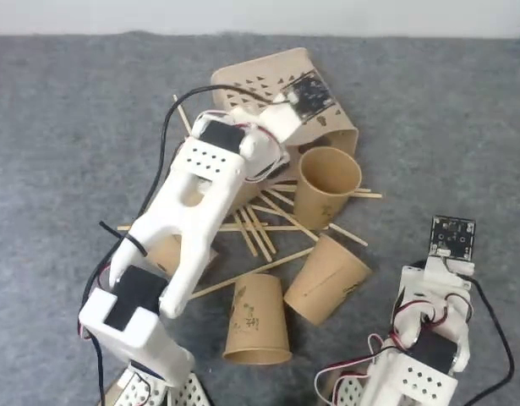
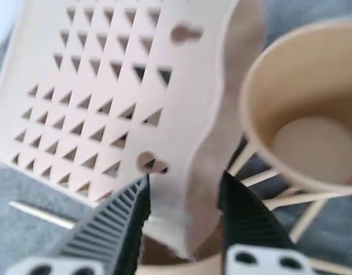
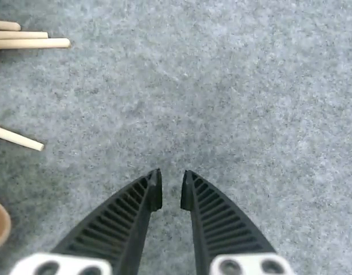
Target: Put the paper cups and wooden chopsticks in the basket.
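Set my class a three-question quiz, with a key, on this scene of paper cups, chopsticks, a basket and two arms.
1. True or false: every paper cup already sits in the basket.
2. The cup nearest the basket is: A) upright, mouth up; B) upside down; C) crushed flat.
3. Fill in: the ___ gripper is at the basket, while the other hangs over bare carpet.

Key
1. False. Several cups are out on the carpet, among them an upright cup.
2. A.
3. Left. The left gripper is at the basket's wall. The right gripper holds nothing.
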Available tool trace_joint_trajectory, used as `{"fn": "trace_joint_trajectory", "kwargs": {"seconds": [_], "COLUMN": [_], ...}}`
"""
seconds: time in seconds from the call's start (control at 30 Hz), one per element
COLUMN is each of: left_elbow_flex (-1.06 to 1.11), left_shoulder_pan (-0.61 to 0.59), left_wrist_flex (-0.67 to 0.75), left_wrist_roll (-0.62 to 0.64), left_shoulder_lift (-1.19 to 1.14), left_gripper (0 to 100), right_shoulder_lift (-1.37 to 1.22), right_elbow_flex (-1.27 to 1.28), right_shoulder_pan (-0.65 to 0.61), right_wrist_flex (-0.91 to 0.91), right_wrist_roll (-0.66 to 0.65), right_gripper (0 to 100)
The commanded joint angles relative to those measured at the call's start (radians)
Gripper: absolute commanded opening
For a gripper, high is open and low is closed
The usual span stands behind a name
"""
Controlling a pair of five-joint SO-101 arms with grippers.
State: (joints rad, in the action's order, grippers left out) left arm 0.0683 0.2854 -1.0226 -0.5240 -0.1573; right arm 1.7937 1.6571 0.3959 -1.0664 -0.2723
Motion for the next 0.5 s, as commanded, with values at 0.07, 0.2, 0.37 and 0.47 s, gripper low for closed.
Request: {"fn": "trace_joint_trajectory", "kwargs": {"seconds": [0.07,0.2,0.37,0.47], "left_elbow_flex": [0.148,0.211,0.203,0.203], "left_shoulder_pan": [-0.038,-0.034,-0.035,-0.038], "left_wrist_flex": [0.296,0.388,0.4,0.399], "left_wrist_roll": [-0.061,-0.081,-0.071,0.041], "left_shoulder_lift": [0.078,0.086,0.121,0.189], "left_gripper": [10,7,1,1], "right_shoulder_lift": [0.013,0.013,0.013,0.013], "right_elbow_flex": [-0.021,-0.021,-0.021,-0.021], "right_shoulder_pan": [0.007,0.007,0.007,0.007], "right_wrist_flex": [0.021,0.021,0.021,0.021], "right_wrist_roll": [0.009,0.009,0.009,0.009], "right_gripper": [8.0,8.0,8.0,8.0]}}
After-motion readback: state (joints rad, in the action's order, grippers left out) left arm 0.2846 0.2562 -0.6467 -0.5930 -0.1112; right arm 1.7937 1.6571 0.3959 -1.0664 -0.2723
